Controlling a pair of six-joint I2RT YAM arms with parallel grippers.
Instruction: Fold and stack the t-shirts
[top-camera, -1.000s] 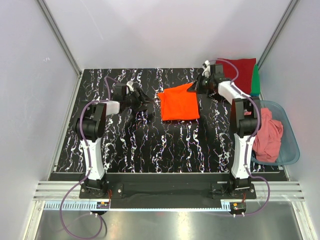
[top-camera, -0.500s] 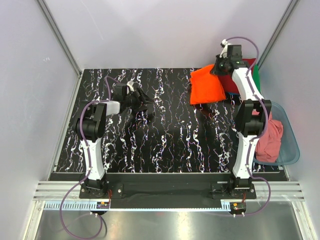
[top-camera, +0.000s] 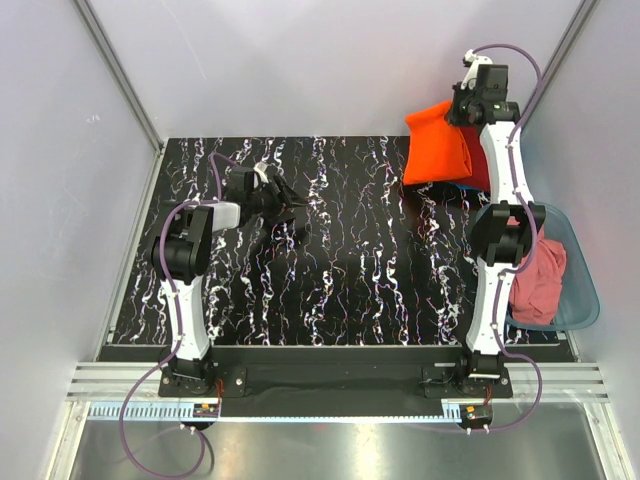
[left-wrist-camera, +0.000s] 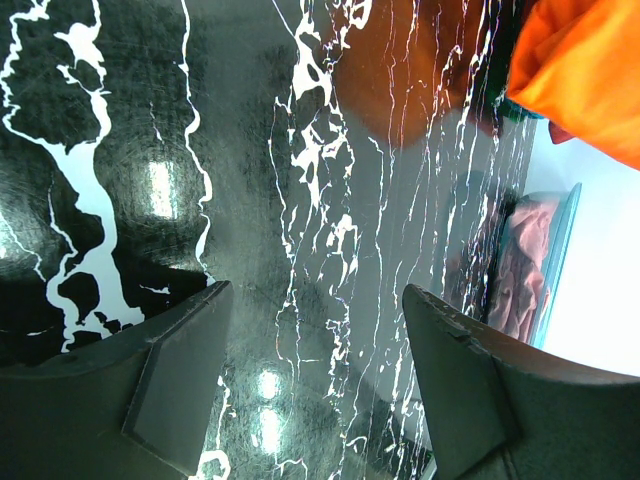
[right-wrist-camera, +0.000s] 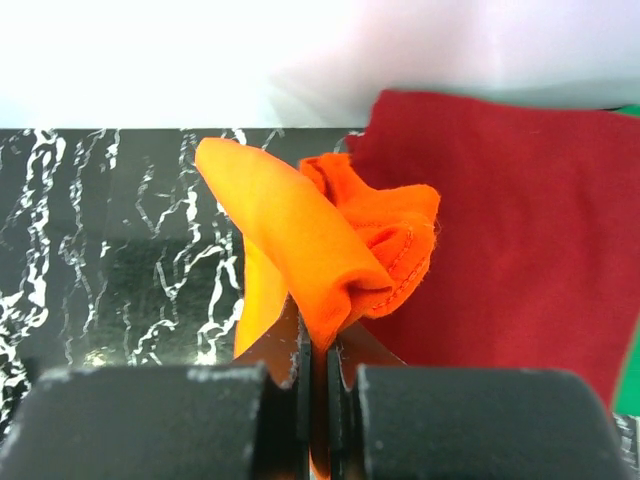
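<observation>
My right gripper (top-camera: 462, 113) is shut on the folded bright orange t-shirt (top-camera: 436, 145) and holds it raised at the far right of the table, over the near edge of the dark red folded t-shirt (right-wrist-camera: 500, 210). In the right wrist view the orange cloth (right-wrist-camera: 320, 240) bunches out from between the closed jaws, with the dark red shirt right behind it. A sliver of green cloth (right-wrist-camera: 630, 108) shows past the red one. The salmon-pink t-shirt (top-camera: 538, 280) lies crumpled in the tub. My left gripper (top-camera: 290, 208) is open and empty, low over the table at the left.
The translucent blue-grey plastic tub (top-camera: 585, 290) stands at the right edge of the black marbled table (top-camera: 340, 280). Grey walls close in the back and both sides. The tub and pink cloth also show in the left wrist view (left-wrist-camera: 525, 270).
My right gripper has lifted the orange t-shirt off the table's middle and carried it back and to the right, over the dark red shirt. The left arm has not moved.
</observation>
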